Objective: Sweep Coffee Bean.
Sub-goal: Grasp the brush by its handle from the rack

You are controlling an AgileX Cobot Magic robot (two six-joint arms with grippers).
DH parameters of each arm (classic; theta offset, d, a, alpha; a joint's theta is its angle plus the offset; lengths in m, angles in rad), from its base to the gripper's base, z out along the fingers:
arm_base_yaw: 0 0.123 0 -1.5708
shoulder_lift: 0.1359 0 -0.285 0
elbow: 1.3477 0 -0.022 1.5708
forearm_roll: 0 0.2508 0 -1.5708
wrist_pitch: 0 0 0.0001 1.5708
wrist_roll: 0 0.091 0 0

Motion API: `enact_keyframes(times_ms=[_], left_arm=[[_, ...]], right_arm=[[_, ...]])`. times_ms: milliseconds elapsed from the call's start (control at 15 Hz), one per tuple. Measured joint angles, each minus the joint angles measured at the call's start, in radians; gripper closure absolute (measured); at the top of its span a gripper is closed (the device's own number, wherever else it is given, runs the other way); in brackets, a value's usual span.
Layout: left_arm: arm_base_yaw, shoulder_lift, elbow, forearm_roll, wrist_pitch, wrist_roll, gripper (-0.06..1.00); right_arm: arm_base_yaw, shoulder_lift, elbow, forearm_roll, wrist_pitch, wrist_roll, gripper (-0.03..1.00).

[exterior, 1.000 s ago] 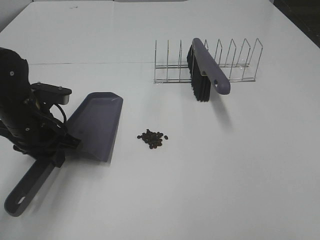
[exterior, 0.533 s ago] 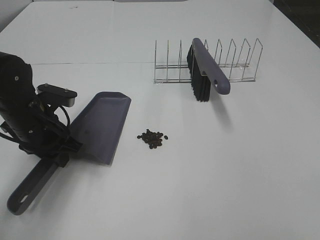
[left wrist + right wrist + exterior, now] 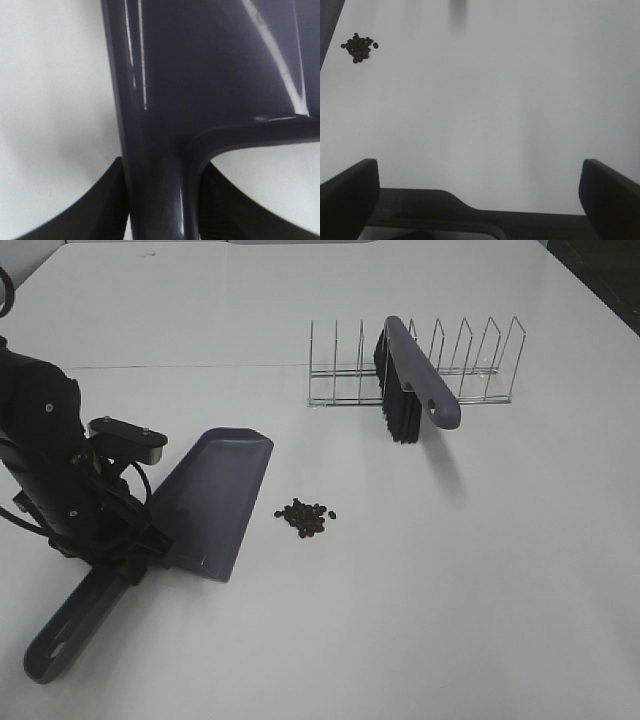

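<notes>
A small cluster of dark coffee beans (image 3: 304, 517) lies on the white table, also in the right wrist view (image 3: 359, 47). My left gripper (image 3: 130, 555) is shut on the handle of the grey-purple dustpan (image 3: 215, 500), whose mouth points toward the beans, a short gap away. In the left wrist view the dustpan (image 3: 210, 75) fills the frame and black fingers (image 3: 100, 205) clamp its handle. My right gripper (image 3: 475, 200) is open and empty, out of the exterior view, well away from the beans.
A wire rack (image 3: 415, 365) stands at the back right with a grey-purple brush (image 3: 410, 385) leaning in it, black bristles toward the table. The table's far edge runs along the top of the view.
My left arm has carried the dustpan to the right, so its front edge is closer to the beans. The beans and the brush have not moved.
</notes>
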Motion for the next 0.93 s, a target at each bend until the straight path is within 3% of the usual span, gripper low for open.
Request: enact_keyframes(times_ms=[467, 733, 933], left_arm=[[-0.027, 0.017, 0.000, 0.000, -0.026, 0.036, 0.62], [-0.027, 0.017, 0.000, -0.003, -0.027, 0.038, 0.62], [-0.027, 0.017, 0.000, -0.004, -0.026, 0.038, 0.62]], right_arm=[[0.000, 0.520, -0.205, 0.104, -0.027, -0.077, 0.01], [0.000, 0.822, -0.569, 0.125, 0.086, -0.093, 0.01], [0.012, 1.037, -0.856, 0.150, 0.090, -0.097, 0.01]])
